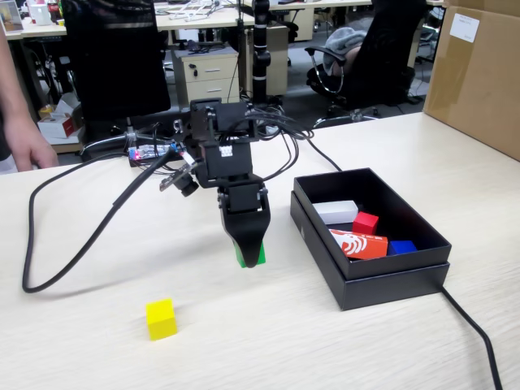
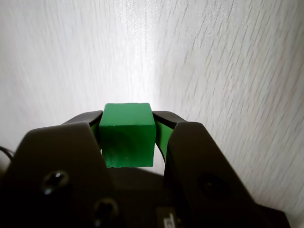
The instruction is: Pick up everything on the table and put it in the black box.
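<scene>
My gripper (image 1: pixel 248 253) points down at the table (image 1: pixel 268 341), left of the black box (image 1: pixel 382 283), and is shut on the green cube (image 1: pixel 255 257). In the wrist view the gripper (image 2: pixel 127 118) has both jaws pressed against the sides of the green cube (image 2: pixel 127 137), with pale tabletop (image 2: pixel 228 71) behind. I cannot tell whether the cube touches the table. The yellow cube (image 1: pixel 161 318) sits alone at the front left. The red cube (image 1: pixel 366 222) lies inside the black box.
The box also holds a white block (image 1: pixel 336 211), a red-orange packet (image 1: pixel 359 244) and a blue piece (image 1: pixel 401 247). A black cable (image 1: pixel 57 244) loops across the left of the table. A brown cardboard box (image 1: pixel 479 73) stands at the back right. A person's hand (image 1: pixel 26 146) hangs at the far left.
</scene>
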You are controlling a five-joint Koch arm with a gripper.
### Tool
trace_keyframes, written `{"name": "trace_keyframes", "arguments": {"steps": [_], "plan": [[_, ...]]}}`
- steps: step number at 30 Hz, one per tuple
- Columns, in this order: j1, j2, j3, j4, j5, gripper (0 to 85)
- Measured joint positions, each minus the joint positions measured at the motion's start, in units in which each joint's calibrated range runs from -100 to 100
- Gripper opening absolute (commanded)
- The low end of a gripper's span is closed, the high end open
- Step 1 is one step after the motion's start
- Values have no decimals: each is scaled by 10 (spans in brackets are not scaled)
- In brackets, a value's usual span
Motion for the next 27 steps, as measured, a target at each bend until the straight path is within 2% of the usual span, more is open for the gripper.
{"name": "trace_keyframes", "arguments": {"steps": [5, 6, 8, 9, 12, 13, 21, 23, 27], "plan": [[42, -40, 1, -6, 19, 8], [71, -56, 1, -7, 28, 8], [80, -58, 1, -7, 31, 8], [104, -66, 1, -9, 41, 9], [128, -71, 1, -9, 49, 9], [154, -72, 1, -9, 59, 9], [173, -39, 1, -9, 71, 11], [171, -17, 1, -9, 71, 134], [168, 3, 1, -9, 71, 148]]}}
